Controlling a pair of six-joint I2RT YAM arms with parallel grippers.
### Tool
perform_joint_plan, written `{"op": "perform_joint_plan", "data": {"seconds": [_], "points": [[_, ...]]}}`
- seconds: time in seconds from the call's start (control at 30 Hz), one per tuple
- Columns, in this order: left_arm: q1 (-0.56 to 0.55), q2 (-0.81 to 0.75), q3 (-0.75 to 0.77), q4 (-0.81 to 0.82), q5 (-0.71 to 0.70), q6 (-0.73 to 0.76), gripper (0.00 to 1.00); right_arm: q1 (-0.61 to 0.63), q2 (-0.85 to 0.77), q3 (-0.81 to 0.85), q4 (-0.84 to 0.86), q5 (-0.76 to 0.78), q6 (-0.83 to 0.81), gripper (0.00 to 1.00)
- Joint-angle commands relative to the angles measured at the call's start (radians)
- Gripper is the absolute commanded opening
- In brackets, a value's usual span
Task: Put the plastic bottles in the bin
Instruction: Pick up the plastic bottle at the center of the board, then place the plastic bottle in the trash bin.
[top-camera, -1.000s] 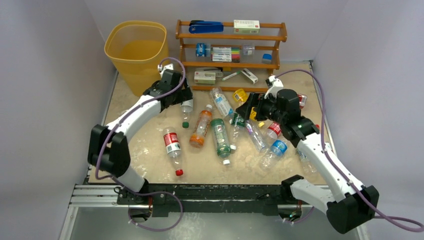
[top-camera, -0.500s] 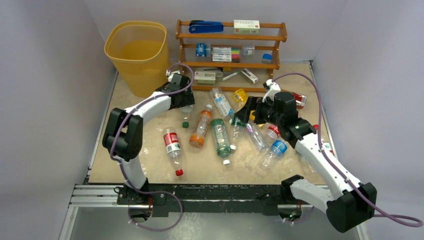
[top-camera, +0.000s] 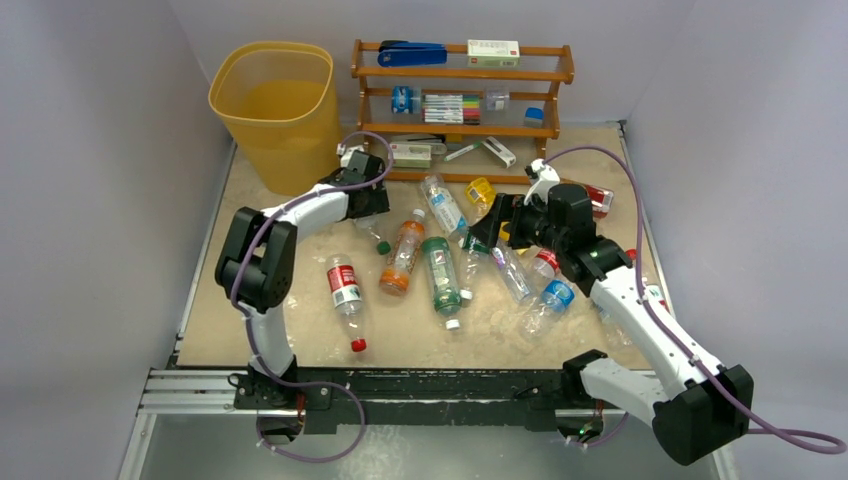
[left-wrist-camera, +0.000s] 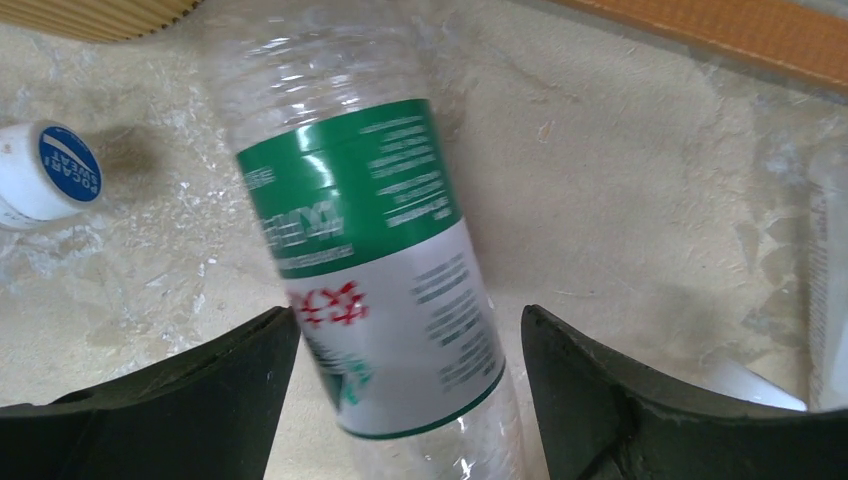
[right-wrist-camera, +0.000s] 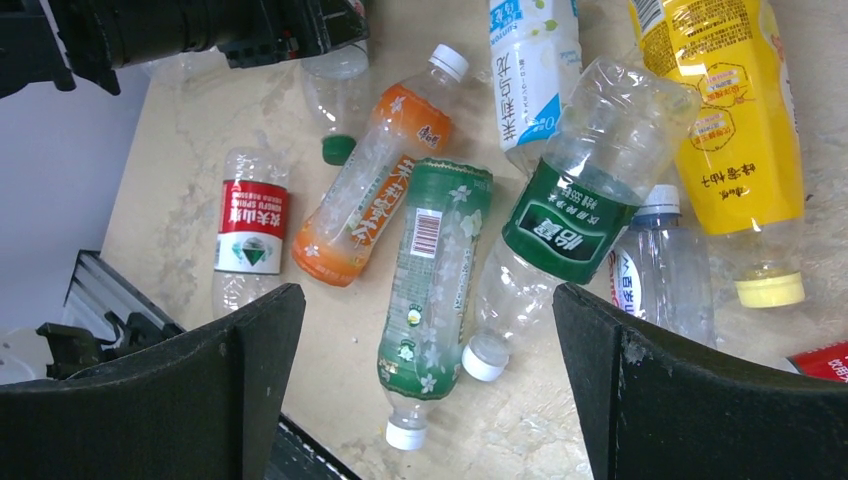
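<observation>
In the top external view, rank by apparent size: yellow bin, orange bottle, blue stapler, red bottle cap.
Largest: yellow bin.
Then orange bottle and blue stapler, too alike to rank; the stapler sits farther away.
Smallest: red bottle cap.

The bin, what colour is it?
The bin is yellow-orange; the top external view shows it best.
</observation>
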Motion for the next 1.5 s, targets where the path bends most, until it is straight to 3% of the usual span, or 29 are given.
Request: {"op": "perform_joint_plan", "data": {"seconds": [0.0,0.3,0.4,0.63,0.97,1.2,1.47], "points": [[-0.001,0.027,0.047,0.038,-0.027,0.02,0.79,0.004,-0.017,0.046,0.008,-0.007,-0.018,0.97],[-0.001,0.012,0.058,0.015,-0.01,-0.003,0.48,0.004,-0.033,0.019,0.023,-0.018,-0.009,0.96],[-0.002,-0.022,0.062,-0.009,-0.006,-0.006,0.41,0.004,-0.039,0.019,0.021,-0.02,-0.008,0.96],[-0.001,-0.15,0.119,-0.105,0.011,0.0,0.41,0.004,-0.053,0.014,0.021,-0.026,0.001,0.96],[-0.003,-0.288,0.367,-0.249,0.067,-0.009,0.4,0.004,-0.079,-0.008,0.037,-0.035,0.023,0.95],[0.013,-0.262,0.606,-0.326,0.033,0.007,0.41,0.005,-0.104,-0.019,0.031,-0.038,0.028,0.95],[0.177,-0.189,0.79,-0.322,0.11,-0.016,0.41,0.004,-0.137,-0.047,0.024,-0.038,0.037,0.95]]}}
